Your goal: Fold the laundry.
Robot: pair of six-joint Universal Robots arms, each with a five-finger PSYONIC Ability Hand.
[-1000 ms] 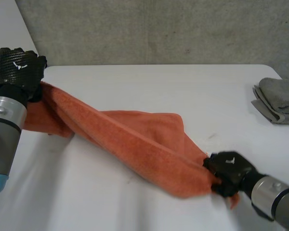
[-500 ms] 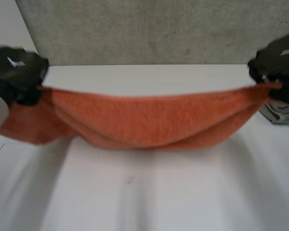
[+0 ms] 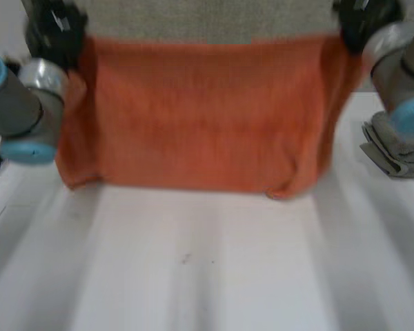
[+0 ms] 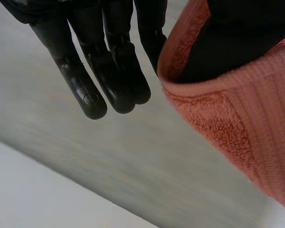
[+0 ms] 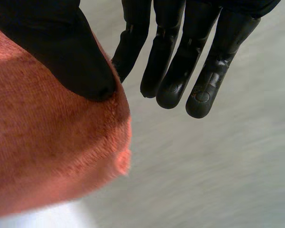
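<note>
An orange towel [image 3: 207, 117] hangs spread out flat between my two hands, above the white table [image 3: 207, 276]. My left hand [image 3: 55, 31] holds its upper left corner and my right hand [image 3: 362, 17] its upper right corner, both raised high. In the left wrist view the towel's hem [image 4: 247, 128] wraps round the thumb of my left hand [image 4: 109, 71], whose other fingers [image 4: 85, 90] hang straight beside it. In the right wrist view the thumb of my right hand [image 5: 61, 47] presses on the towel's corner [image 5: 42, 156], and the remaining fingers [image 5: 199, 71] point straight down.
A folded grey cloth [image 3: 400, 148] lies at the table's right edge, under my right arm. A grey wall stands behind the table. The towel's lower edge hangs over the back half of the table.
Both hands have risen with the towel. The right hand swung from the front right to the back right and up, so the twisted towel now hangs spread out.
</note>
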